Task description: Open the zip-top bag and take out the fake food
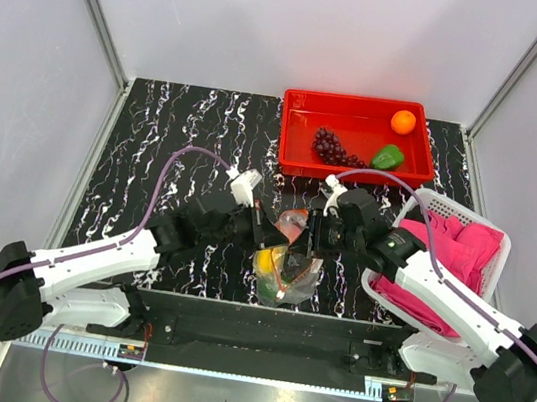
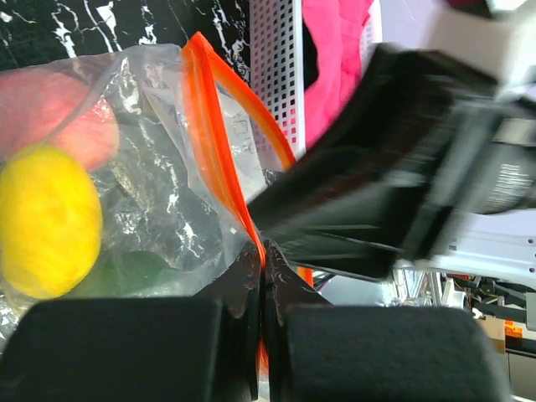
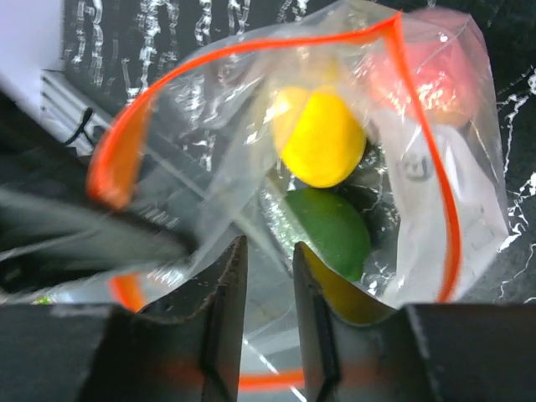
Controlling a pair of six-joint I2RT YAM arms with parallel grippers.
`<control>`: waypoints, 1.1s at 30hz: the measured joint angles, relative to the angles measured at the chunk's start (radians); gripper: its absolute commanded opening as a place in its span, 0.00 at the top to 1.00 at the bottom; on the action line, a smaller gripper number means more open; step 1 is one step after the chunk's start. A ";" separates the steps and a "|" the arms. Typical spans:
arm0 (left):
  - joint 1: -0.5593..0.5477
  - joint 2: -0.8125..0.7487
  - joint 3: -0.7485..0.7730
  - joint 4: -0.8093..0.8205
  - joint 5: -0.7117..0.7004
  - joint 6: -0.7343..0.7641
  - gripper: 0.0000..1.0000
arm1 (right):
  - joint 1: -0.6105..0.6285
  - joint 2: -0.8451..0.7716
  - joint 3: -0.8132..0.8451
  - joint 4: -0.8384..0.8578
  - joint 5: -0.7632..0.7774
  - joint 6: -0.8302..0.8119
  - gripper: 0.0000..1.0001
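The zip-top bag (image 1: 289, 268) hangs just above the table's front middle, its orange-red strip (image 2: 209, 109) spread open. Inside are a yellow fruit (image 3: 322, 138), a green piece (image 3: 332, 231) and a pink-red piece (image 3: 419, 75). My left gripper (image 1: 266, 233) is shut on the zip strip, which is pinched between its fingertips (image 2: 264, 251). My right gripper (image 1: 311, 238) is open by a narrow gap (image 3: 268, 251) at the bag's mouth, with clear film between its jaws. An orange ball (image 1: 403, 122), grape bunch (image 1: 332, 148) and green pepper (image 1: 387, 157) lie in the red tray (image 1: 364, 104).
The red tray stands at the back right. A white basket (image 1: 442, 203) of pink cloths (image 1: 448, 253) sits at the right, close behind my right arm. The black marbled table (image 1: 177, 137) spreads to the left.
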 measured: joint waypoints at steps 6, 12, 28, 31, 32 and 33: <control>-0.031 0.000 0.031 -0.017 -0.016 0.000 1.00 | 0.000 0.051 -0.063 0.081 0.014 0.025 0.63; -0.051 0.020 0.066 -0.010 -0.018 0.000 1.00 | 0.000 0.128 -0.088 0.163 0.014 0.043 0.57; -0.068 0.076 0.072 -0.004 -0.039 0.000 1.00 | 0.000 0.252 -0.176 0.429 -0.072 0.113 0.23; -0.068 0.076 0.069 -0.004 -0.047 0.000 1.00 | 0.000 0.270 -0.195 0.482 -0.106 0.124 0.20; -0.069 0.076 0.067 -0.005 -0.051 0.000 1.00 | 0.000 0.272 -0.205 0.501 -0.115 0.129 0.19; -0.069 0.076 0.065 -0.004 -0.055 0.001 1.00 | 0.000 0.272 -0.217 0.520 -0.130 0.133 0.18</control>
